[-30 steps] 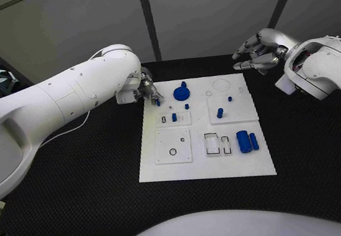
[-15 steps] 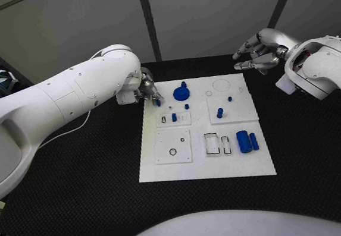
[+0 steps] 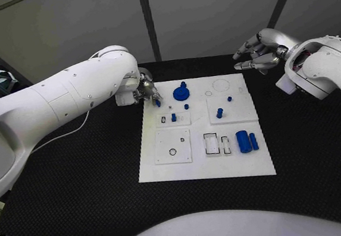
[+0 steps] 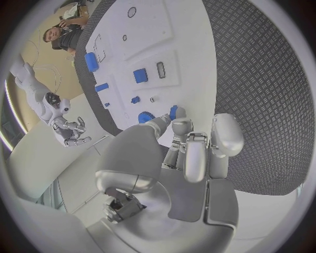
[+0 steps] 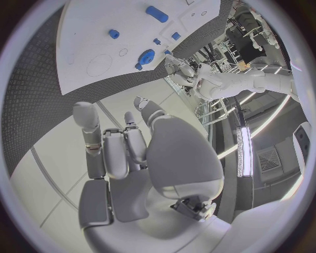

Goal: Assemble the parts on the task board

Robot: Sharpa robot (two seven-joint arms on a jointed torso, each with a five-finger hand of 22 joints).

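The white task board [image 3: 185, 158] lies in the middle of the table. My left hand [image 3: 144, 90] hovers at its far left corner and pinches a small blue part [image 3: 158, 102] at its fingertips, also seen as the small blue part [image 4: 173, 112] in the left wrist view. Right beside it a round blue part [image 3: 182, 94] stands on the board. Several small blue pegs [image 3: 219, 112] stand in the board's far half, and two longer blue parts [image 3: 244, 141] lie near its right edge. My right hand [image 3: 258, 52] hangs in the air beyond the far right corner, fingers apart and holding nothing.
Black matting [image 3: 74, 168] covers the table all round the board. Empty slots [image 3: 213, 143] and a ring-shaped recess [image 3: 172, 151] show on the board's near half. Grey wall panels [image 3: 206, 4] stand behind the table.
My left arm has turned slightly, while its hand stays at the board's far left corner with the blue part. The right hand has not moved.
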